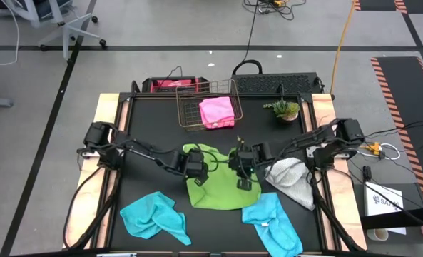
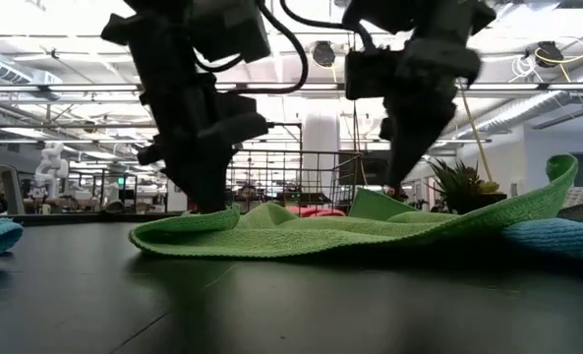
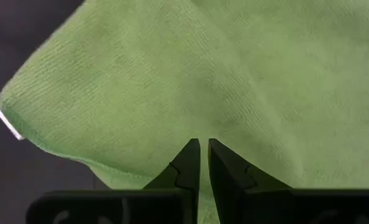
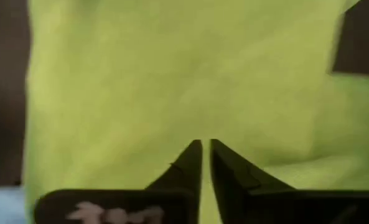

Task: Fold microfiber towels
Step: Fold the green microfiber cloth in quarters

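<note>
A lime green towel [image 1: 215, 191] lies spread and rumpled on the black table's middle. Its right edge [image 2: 558, 180] rides up against the neighbouring towels. My left gripper [image 1: 195, 175] stands over the towel's far left part, and my right gripper [image 1: 245, 180] over its far right part. Both point steeply down and are shut above the green cloth. A pink towel [image 1: 217, 111] lies in the copper wire basket [image 1: 190, 118]. A light grey towel [image 1: 291, 178] and two turquoise towels [image 1: 154, 215] [image 1: 272, 223] lie crumpled around the green one. My left gripper holds nothing between its two nearly closed fingers, coming steeply from above, near the towel's far left edge [image 2: 207, 208]. That part rests on the table and the cloth is slack. Whether it has one layer or several I cannot tell. My right gripper holds nothing between its two nearly closed fingers, slanting down from above. A small flap [image 2: 379, 203] of the towel stands up beside the fingers. The rest of the towel lies on the table, slack.
A small potted plant [image 1: 284, 109] stands at the far right, next to the basket. A dark box with pink contents [image 1: 170, 85] and a black tray [image 1: 275, 83] sit at the table's far edge. Bare tabletop [image 1: 150, 128] shows at the far left.
</note>
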`<state>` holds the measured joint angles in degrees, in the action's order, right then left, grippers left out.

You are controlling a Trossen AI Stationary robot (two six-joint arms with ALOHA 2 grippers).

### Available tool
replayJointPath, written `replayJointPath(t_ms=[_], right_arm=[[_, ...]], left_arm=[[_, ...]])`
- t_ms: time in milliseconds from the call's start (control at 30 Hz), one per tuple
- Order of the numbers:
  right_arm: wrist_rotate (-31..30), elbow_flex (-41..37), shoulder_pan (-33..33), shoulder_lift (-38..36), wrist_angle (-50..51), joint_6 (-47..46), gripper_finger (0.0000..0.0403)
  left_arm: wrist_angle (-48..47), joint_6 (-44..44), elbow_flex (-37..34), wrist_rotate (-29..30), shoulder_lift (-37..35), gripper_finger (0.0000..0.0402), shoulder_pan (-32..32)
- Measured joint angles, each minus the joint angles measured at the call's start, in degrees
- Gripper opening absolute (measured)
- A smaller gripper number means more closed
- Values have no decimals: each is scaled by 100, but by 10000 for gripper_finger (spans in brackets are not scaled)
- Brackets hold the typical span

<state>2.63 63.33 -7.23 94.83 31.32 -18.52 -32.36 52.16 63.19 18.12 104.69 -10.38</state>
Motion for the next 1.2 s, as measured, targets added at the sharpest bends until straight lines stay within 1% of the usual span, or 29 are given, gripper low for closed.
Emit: replayJointPath(t_ms=[33,333,600,700,867,1033,1133,1200], right_arm=[[-97,0,53,0,-36,60,9],[-830,0,536,0,-248,293,3],[-883,-24,722,10,-471,140,0],[-852,-319,722,37,-851,121,0],[-857,-1149,769,42,-1609,65,0],[-877,-1674,916,23,-2192,49,0],[-847,-1824,969,7,-2179,-29,0],[-745,-1873,969,-1,-2000,-25,0]], left_arm=[[44,21,-65,0,-3,35,14],[454,191,-497,20,-18,35,66],[444,235,-602,-71,-27,35,67],[435,237,-604,-78,-25,35,60],[410,248,-609,-161,-18,35,53],[396,250,-611,-159,-14,35,18],[361,240,-613,-169,-12,35,2],[287,244,-613,-248,-11,35,-1]])
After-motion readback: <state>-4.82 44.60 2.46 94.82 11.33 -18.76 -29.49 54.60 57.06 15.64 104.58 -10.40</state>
